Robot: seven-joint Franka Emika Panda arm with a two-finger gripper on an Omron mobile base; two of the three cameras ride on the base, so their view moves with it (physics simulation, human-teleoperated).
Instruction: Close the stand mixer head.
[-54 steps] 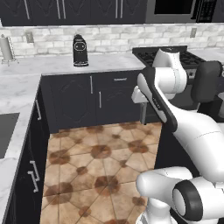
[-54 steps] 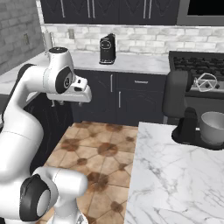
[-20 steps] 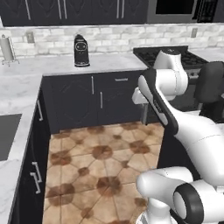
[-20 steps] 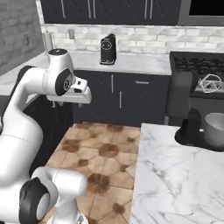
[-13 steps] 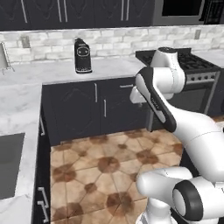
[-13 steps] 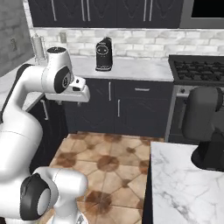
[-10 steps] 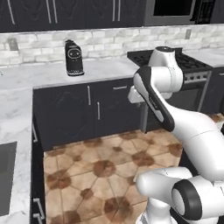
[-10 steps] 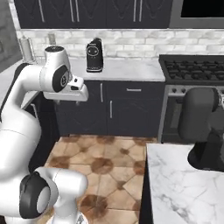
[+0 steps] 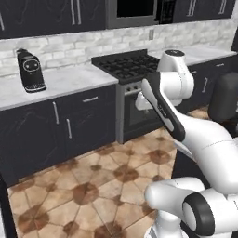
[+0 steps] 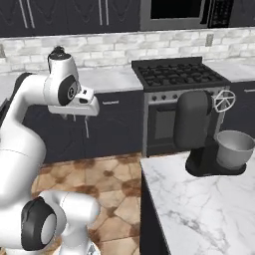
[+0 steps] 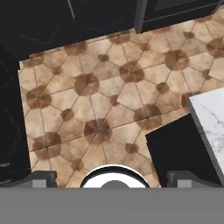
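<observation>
Our base has swung right since half a second ago, bringing the stove (image 10: 175, 74) to the middle. The stand mixer head (image 10: 191, 119) is tilted up over its silver bowl (image 10: 234, 148) on the marble counter (image 10: 199, 209), right of the stove. Our gripper (image 11: 106, 180) hangs above the floor tiles (image 11: 109, 109), fingers spread apart, well clear of the stove.

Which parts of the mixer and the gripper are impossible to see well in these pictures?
- Stand mixer head: in the left base view it is cut off by the right edge.
- Silver bowl: its inside shows only at a shallow angle in the right base view.
- Gripper: in the hand view the bottom band cuts its finger tips; that it is open can still be told.
</observation>
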